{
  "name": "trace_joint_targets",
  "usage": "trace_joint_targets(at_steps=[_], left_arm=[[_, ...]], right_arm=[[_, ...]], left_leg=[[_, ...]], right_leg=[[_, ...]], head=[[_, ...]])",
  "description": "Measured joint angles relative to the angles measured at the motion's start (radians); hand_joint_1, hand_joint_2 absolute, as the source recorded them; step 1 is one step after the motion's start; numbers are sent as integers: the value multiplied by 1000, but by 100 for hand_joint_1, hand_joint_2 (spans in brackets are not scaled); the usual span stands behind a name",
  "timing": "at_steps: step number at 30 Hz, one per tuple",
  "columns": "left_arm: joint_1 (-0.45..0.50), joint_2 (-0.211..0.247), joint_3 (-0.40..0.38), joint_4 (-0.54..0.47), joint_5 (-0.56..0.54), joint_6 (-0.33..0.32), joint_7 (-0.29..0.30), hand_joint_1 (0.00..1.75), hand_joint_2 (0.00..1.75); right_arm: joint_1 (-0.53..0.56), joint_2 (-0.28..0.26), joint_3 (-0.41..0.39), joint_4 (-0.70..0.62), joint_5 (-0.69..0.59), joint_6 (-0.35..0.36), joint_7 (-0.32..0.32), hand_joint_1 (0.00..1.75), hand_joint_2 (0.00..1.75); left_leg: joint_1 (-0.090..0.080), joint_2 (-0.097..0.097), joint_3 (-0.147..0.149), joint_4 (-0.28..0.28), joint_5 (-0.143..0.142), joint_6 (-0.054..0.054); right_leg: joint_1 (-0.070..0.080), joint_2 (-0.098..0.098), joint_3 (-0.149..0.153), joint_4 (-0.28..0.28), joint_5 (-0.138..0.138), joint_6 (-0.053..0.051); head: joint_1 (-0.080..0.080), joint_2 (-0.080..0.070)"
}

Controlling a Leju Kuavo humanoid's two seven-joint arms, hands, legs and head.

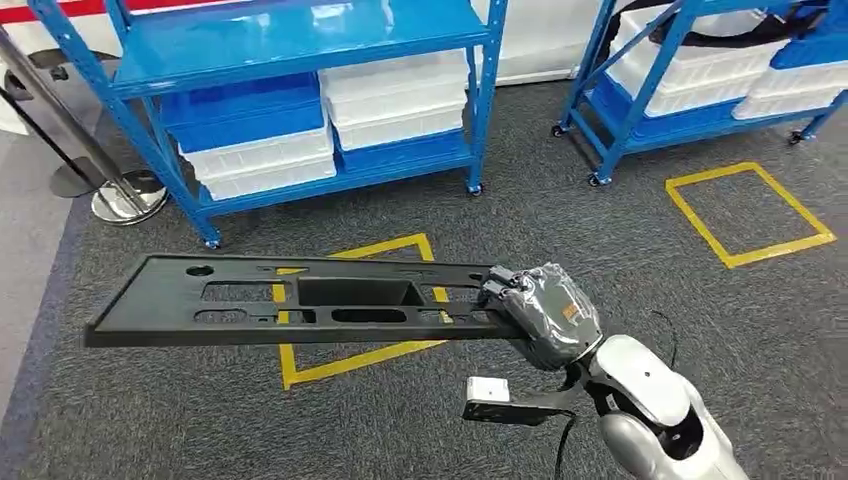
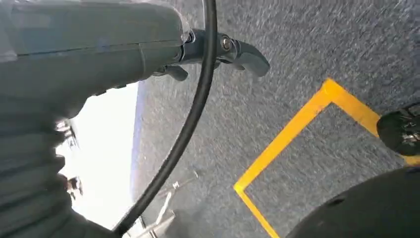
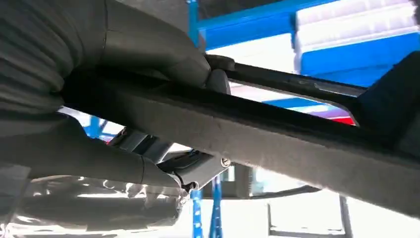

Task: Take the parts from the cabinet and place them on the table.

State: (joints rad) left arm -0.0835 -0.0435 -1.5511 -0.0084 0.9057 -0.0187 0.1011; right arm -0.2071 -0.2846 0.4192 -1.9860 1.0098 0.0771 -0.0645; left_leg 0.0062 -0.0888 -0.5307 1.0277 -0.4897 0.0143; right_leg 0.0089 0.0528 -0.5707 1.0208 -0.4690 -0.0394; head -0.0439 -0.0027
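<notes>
Closest to the camera is the robot's silver right arm, and its right hand [image 1: 540, 312] pinches 1 end of a long black part [image 1: 300, 300]. In the right wrist view the thick thumb [image 3: 163, 52] presses on one face of the part's edge [image 3: 277, 134] and the fingers [image 3: 99, 158] curl against the other face, so the hold looks tight.

The part sticks out flat from that hand, well above the grey carpet [image 1: 620, 250], with its far end free in the air. It is thin, dark and dull, like plastic. It has a deep box-shaped hollow in the middle, long slots on both sides of it, and small round holes near the ends.

What could go wrong? I think the part could tip or slip, because only 1 end is held and most of its length hangs past the hand. A quick swing could also knock the free end into something.

The left hand [image 2: 218, 49] hangs over the carpet with its fingers apart and nothing in them.

Under the part, a yellow square [image 1: 350, 300] is taped on the carpet. Beyond the part stands a blue cabinet [image 1: 300, 60] on wheels, with white and blue bins [image 1: 330, 120] on its low shelf. No table is in sight, so the part is not yet put down.
</notes>
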Motion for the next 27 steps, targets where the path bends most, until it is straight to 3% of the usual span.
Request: trace_joint_targets(at_steps=[1,4,5,6,7,9,10,11,13,14,15,16,19,20,21,22,24,25,26,27], left_arm=[[1,-2,0,0,0,0,0,0,175],[-2,-1,0,0,0,0,-2,0,175],[-2,-5,0,0,0,0,-2,0,175],[-3,-4,0,0,0,0,-2,0,175],[-3,-4,0,0,0,0,-3,0,175],[0,-3,0,0,0,0,-3,0,175],[2,-3,0,0,0,0,-3,0,175],[2,-3,0,0,-3,0,-3,0,175],[-1,-5,0,0,-16,1,-3,0,175],[-1,-5,0,0,-31,0,-3,0,175],[-1,-4,0,0,-47,0,-2,0,175],[1,-4,0,1,-70,-1,2,0,175],[1,-9,0,1,-142,0,2,0,175],[0,-14,0,1,-180,0,2,0,175],[1,-15,0,1,-209,-1,3,0,175],[3,-17,0,1,-232,-1,7,0,175],[2,-19,1,1,-250,-10,9,0,175],[-3,-17,1,1,-250,-20,9,0,175],[-4,-17,2,1,-249,-20,11,0,175],[-3,-17,2,1,-245,-17,12,0,175]], right_arm=[[-1,0,0,0,0,0,0,175,175],[5,0,0,-7,0,-2,1,175,175],[7,0,-1,-9,1,-2,1,175,175],[4,0,-3,-10,1,-3,2,175,175],[3,0,-3,-10,2,-3,2,175,175],[7,5,-3,-10,2,-3,1,175,175],[10,5,-3,-10,2,-3,1,175,175],[11,5,-3,-10,2,-3,1,175,175],[12,5,-4,-11,8,-4,6,175,175],[16,5,-5,-16,10,-5,9,175,175],[20,5,-7,-23,12,-5,12,175,175],[25,5,-11,-34,15,-5,14,175,175],[67,5,-32,-66,17,-10,19,175,175],[85,5,-48,-83,14,-10,21,175,175],[100,2,-65,-97,10,-11,22,175,175],[113,0,-80,-109,6,-12,18,175,175],[149,0,-109,-129,-2,-11,5,175,175],[168,0,-122,-138,-9,-9,-4,175,175],[180,0,-125,-142,-11,-6,-12,175,175],[183,1,-125,-142,-11,-3,-19,175,175]], left_leg=[[-2,3,1,-11,10,-9],[-5,35,3,-28,15,0],[8,51,8,-44,27,4],[6,60,10,-52,31,11],[6,74,6,-52,34,13],[6,99,0,-50,35,12],[6,110,-3,-48,35,11],[8,122,-4,-47,35,11],[12,145,-4,-39,31,3],[14,153,-4,-33,27,-3],[9,159,-5,-29,23,-12],[4,167,-9,-21,19,-23],[6,197,-4,-27,21,-39],[13,183,-8,-20,11,-50],[14,139,-16,6,-17,-53],[14,115,-41,68,-62,-50],[8,98,-103,217,-136,-46],[3,96,-122,276,-152,-43],[0,96,-119,283,-141,-38],[-2,95,-100,247,-109,-32]], right_leg=[[-4,9,-3,2,4,6],[-11,40,-12,-3,17,26],[-10,29,-14,8,10,28],[-5,-10,-29,35,-15,34],[-9,-31,-62,98,-58,39],[-23,-43,-131,251,-125,51],[-29,-45,-149,291,-130,57],[-35,-49,-143,284,-113,63],[-46,-67,-64,143,-31,72],[-48,-95,-14,57,5,75],[-38,-147,7,14,-14,79],[-33,-138,2,6,-10,60],[-26,-107,-11,10,-8,41],[-30,-98,-11,4,-2,29],[-29,-90,-13,4,0,24],[-28,-79,-16,4,2,18],[-21,-60,-20,5,5,11],[-16,-48,-21,5,6,9],[-13,-33,-21,5,7,7],[-11,-16,-21,6,9,6]], head=[[0,0],[0,0],[-1,0],[0,0],[0,0],[0,0],[0,0],[0,0],[0,0],[0,0],[0,0],[-1,0],[0,0],[-1,0],[-1,0],[0,0],[0,0],[0,0],[0,0],[0,0]])
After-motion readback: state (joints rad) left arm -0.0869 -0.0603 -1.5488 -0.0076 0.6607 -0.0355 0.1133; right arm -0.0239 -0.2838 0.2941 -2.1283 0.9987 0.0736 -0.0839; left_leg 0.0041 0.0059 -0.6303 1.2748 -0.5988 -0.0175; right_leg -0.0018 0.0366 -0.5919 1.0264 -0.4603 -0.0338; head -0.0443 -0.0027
